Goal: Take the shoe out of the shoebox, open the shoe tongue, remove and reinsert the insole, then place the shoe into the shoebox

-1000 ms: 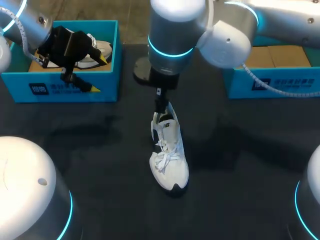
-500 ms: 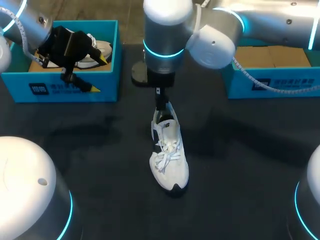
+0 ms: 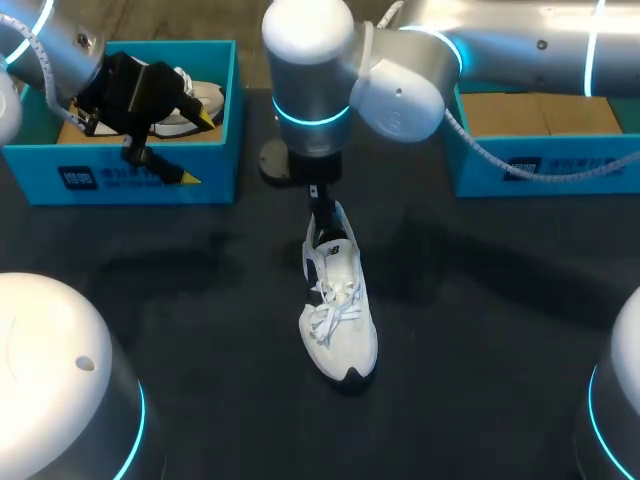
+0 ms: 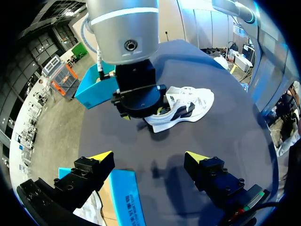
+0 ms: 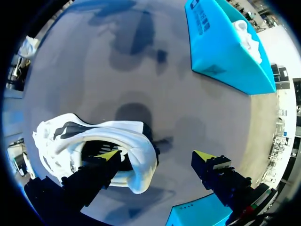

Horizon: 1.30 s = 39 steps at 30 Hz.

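On dark table point(image 3: 200, 330), white laced shoe point(image 3: 338, 315), black-tipped toe

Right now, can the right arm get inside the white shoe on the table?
Probably yes: the right pincer hangs open at the white shoe's heel opening, one finger inside it, nothing in between.
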Motion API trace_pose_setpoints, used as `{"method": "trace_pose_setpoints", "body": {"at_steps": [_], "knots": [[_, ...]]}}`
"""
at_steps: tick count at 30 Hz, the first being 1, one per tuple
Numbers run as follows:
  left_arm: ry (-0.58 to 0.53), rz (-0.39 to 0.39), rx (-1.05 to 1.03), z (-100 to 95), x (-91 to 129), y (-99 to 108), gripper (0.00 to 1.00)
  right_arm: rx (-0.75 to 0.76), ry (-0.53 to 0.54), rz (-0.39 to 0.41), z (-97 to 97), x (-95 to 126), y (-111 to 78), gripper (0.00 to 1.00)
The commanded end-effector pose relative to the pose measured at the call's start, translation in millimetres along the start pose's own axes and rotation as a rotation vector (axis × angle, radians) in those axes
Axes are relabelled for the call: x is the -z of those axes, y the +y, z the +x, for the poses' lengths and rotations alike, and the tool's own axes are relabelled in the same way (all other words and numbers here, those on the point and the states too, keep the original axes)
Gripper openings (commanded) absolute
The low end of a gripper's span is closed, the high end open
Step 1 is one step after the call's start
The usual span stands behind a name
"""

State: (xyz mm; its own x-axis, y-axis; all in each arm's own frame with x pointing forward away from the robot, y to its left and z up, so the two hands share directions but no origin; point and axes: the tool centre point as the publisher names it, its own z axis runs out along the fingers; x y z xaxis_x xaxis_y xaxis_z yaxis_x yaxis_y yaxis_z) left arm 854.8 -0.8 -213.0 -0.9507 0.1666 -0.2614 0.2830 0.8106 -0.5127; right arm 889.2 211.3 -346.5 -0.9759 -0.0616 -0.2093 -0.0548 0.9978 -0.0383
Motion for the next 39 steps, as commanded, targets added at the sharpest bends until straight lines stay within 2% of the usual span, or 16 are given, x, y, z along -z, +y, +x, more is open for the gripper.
{"method": "trace_pose_setpoints", "body": {"at_steps": [1,8,11,12,13,16,23,25,26,28,33,39], "knots": [[0.001,-0.003,0.000,0.5,1.0,-0.5,1.00,-0.005,0.002,-0.004,-0.2,-13.0,-4.7,1.00],[0.001,-0.003,0.000,0.5,1.0,-0.5,1.00,0.006,-0.004,0.018,1.5,-25.9,-8.5,1.00],[0.001,-0.003,0.000,0.5,1.0,-0.5,1.00,0.004,0.007,0.023,1.4,-29.6,-9.9,0.95],[0.001,-0.003,0.000,0.5,1.0,-0.5,1.00,-0.005,0.011,0.025,1.1,-30.4,-10.3,0.86],[0.001,-0.003,0.000,0.5,1.0,-0.5,1.00,-0.015,0.013,0.021,0.7,-30.7,-10.7,0.72],[0.001,-0.003,0.000,0.5,1.0,-0.5,1.00,-0.018,0.016,0.021,0.3,-30.8,-10.8,0.50],[0.001,-0.003,0.000,0.5,1.0,-0.5,1.00,-0.024,0.035,0.034,7.3,-40.0,-9.9,0.41],[0.001,-0.003,0.000,0.5,1.0,-0.5,1.00,-0.029,0.052,0.046,11.4,-44.9,-11.3,0.30],[0.001,-0.003,0.000,0.5,1.0,-0.5,1.00,-0.034,0.057,0.054,13.8,-47.2,-12.7,0.14],[0.001,-0.003,0.000,0.5,1.0,-0.5,1.00,-0.047,0.061,0.061,15.9,-47.3,-15.1,0.00],[0.001,-0.003,0.000,0.5,1.0,-0.5,1.00,-0.068,0.051,0.061,16.3,-21.3,-19.0,0.00],[0.001,-0.003,0.000,0.5,1.0,-0.5,1.00,-0.086,0.063,0.038,17.3,35.4,-16.6,0.00]]}}
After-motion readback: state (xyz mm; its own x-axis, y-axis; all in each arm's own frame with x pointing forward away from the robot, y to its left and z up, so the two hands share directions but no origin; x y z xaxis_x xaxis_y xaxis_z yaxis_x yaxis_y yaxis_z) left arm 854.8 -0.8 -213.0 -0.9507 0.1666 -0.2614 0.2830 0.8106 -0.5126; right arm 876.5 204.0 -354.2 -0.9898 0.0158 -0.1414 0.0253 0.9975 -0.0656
